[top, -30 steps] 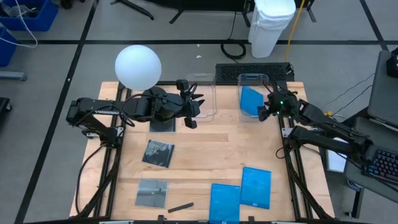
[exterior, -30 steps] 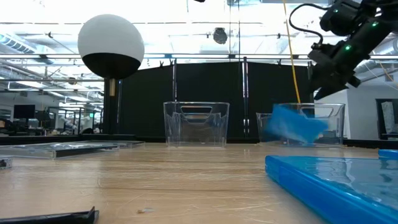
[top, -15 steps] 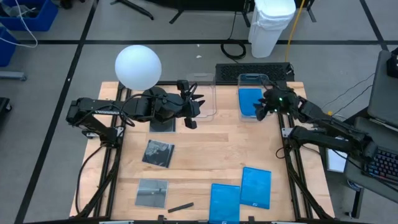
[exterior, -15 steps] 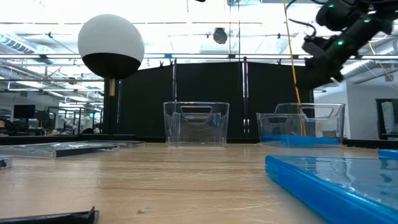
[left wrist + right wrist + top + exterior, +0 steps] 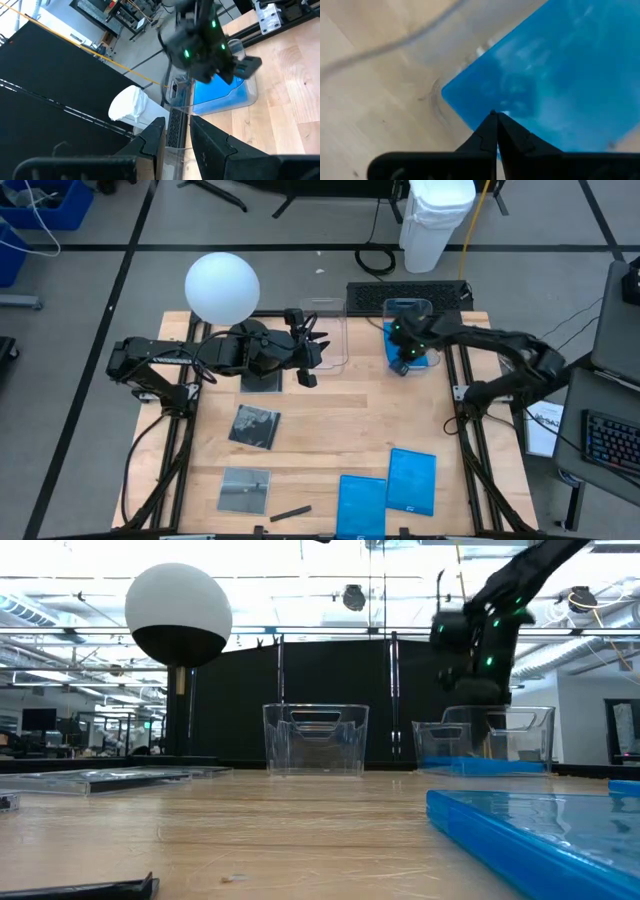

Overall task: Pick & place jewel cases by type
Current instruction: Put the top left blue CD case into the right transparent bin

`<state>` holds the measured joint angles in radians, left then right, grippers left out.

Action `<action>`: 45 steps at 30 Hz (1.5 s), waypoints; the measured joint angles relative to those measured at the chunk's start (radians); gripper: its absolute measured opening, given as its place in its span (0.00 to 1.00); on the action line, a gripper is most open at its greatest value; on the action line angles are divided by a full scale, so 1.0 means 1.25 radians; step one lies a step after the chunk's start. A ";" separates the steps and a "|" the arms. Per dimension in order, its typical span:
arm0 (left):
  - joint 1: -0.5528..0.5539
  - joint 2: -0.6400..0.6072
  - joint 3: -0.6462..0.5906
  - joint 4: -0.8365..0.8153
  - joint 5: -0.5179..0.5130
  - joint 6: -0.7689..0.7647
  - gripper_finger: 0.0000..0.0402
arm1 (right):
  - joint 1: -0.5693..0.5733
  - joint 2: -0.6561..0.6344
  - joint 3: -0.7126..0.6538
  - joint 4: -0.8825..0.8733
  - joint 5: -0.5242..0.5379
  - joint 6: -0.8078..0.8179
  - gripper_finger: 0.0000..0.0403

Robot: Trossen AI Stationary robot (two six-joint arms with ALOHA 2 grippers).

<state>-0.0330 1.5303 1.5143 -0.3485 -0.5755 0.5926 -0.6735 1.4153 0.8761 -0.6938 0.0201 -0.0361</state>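
One blue jewel case [image 5: 560, 75] lies flat on the bottom of the right clear tub [image 5: 411, 308]. My right gripper [image 5: 399, 367] is shut and points down over the case's near corner. In the low view its fingers reach below the tub's rim, inside the tub. Two more blue cases [image 5: 362, 505] [image 5: 411, 480] lie flat near the table's front edge. Three dark cases [image 5: 262, 380] [image 5: 255, 425] [image 5: 245, 488] lie flat on the left half. My left gripper [image 5: 308, 358] waits by the left clear tub [image 5: 325, 330], open, with nothing between its fingers [image 5: 155, 142].
A white sphere [image 5: 222, 287] stands on a post at the table's far left. A small dark stick [image 5: 290, 512] lies near the front edge. Behind the tubs are a keyboard [image 5: 405, 292] and a white bin [image 5: 435, 220]. Bare wood [image 5: 350, 420] shows mid-table.
The blue case, tilted and blurred in the right tub a second ago, has settled flat on its bottom. My right gripper has swung toward the table's left, over the tub, sunk a little and tipped to point down.
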 joint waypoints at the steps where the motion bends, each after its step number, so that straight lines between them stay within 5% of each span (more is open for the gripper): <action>1: 0.000 0.000 0.000 0.000 0.000 0.000 0.24 | 0.000 0.025 0.000 0.006 -0.013 -0.001 0.00; 12: 0.000 0.000 0.000 -0.002 0.000 0.002 0.24 | 0.000 0.157 0.003 0.036 -0.095 0.006 0.00; 20: 0.000 0.000 0.000 -0.018 -0.001 0.002 0.24 | 0.001 0.091 -0.002 0.001 -0.120 -0.009 0.00; 32: 0.000 0.000 0.000 -0.018 -0.001 0.000 0.24 | -0.030 -0.099 -0.002 -0.145 0.068 -0.005 0.00; 45: 0.000 0.000 0.000 -0.018 -0.001 0.000 0.24 | -0.131 0.021 -0.038 -0.152 0.053 -0.002 0.00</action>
<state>-0.0330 1.5303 1.5143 -0.3706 -0.5762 0.5926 -0.8371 1.4421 0.8291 -0.8833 0.0860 -0.0387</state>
